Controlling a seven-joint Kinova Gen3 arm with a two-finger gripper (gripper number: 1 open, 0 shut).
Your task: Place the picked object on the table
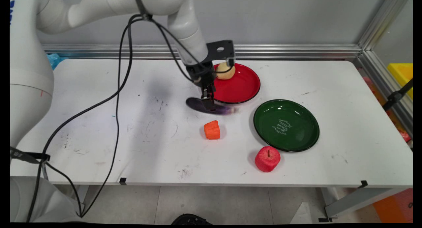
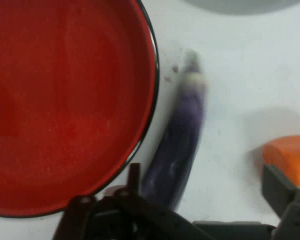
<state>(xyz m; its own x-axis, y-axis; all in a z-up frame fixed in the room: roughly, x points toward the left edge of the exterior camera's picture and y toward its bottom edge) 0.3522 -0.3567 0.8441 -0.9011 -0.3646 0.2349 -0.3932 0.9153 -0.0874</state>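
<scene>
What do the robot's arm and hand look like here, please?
The arm is glossy white with rounded links; black cables hang from it in loops. A black bracket sits above the black two-finger hand.

Purple eggplant (image 1: pixel 211 106); red plate (image 1: pixel 239 86); green plate (image 1: pixel 286 125), white lettering; orange block (image 1: pixel 212 130); red apple (image 1: pixel 267 159).

A red plate (image 2: pixel 65 110) with a dark rim fills the left of the frame, a sliver of something pale at its far left edge. Just right of the rim, a purple eggplant (image 2: pixel 177 145) lies blurred on the white tabletop (image 2: pixel 240 65), running from upper centre to the pincer (image 2: pixel 200 200) at the bottom edge, fingers spread. An orange block (image 2: pixel 290 155) sits at the right edge.
</scene>
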